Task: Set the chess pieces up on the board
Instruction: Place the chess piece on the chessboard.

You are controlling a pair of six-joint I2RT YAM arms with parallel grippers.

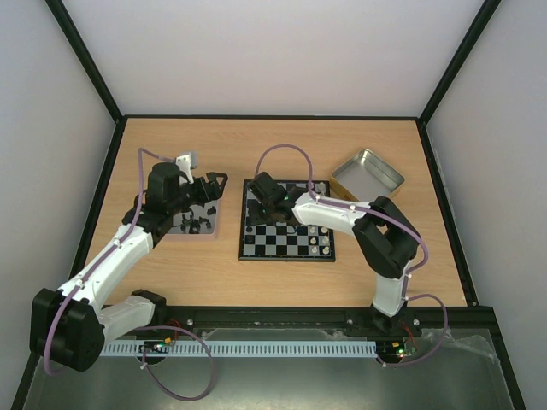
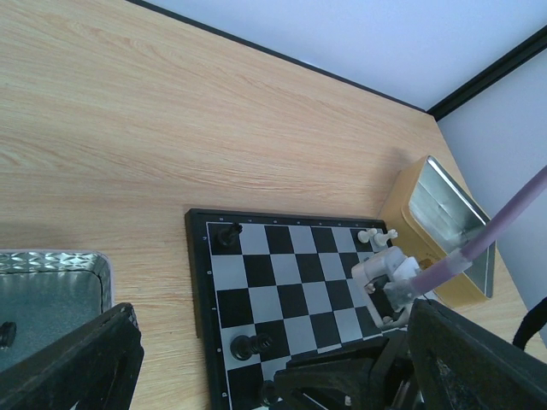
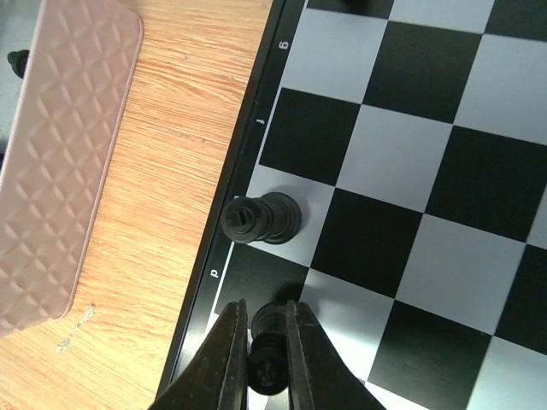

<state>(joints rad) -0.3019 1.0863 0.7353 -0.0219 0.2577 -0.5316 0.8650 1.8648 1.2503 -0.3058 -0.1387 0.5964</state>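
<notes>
Right now my right gripper [image 3: 267,366] is clenched on a black piece [image 3: 267,337]. Both fingers [image 3: 229,359] press against its sides, with no more than the piece's own width between them. I hold it at the left edge of the board [image 3: 410,171], over the square just inside the black border. I cannot tell whether its base touches that square. One square along the same edge column, a second black piece [image 3: 261,219] stands upright on a light square, near my fingers but apart from them. Left of the border is bare wooden table [image 3: 171,171], and then the quilted, pinkish side of a tray [image 3: 60,171].

Seen from above, the board lies in the middle of the table. My right arm reaches across it from the right, and pale pieces [image 1: 318,241] stand along its right side.

My left gripper [image 1: 208,186] hangs over the tray, left of the board, where loose black pieces [image 1: 190,224] lie. Its fingers [image 2: 85,363] are spread wide apart; they grasp nothing and touch nothing.

A shiny metal tin [image 1: 367,175] sits far and to the right of the board, well apart from both my grippers.
</notes>
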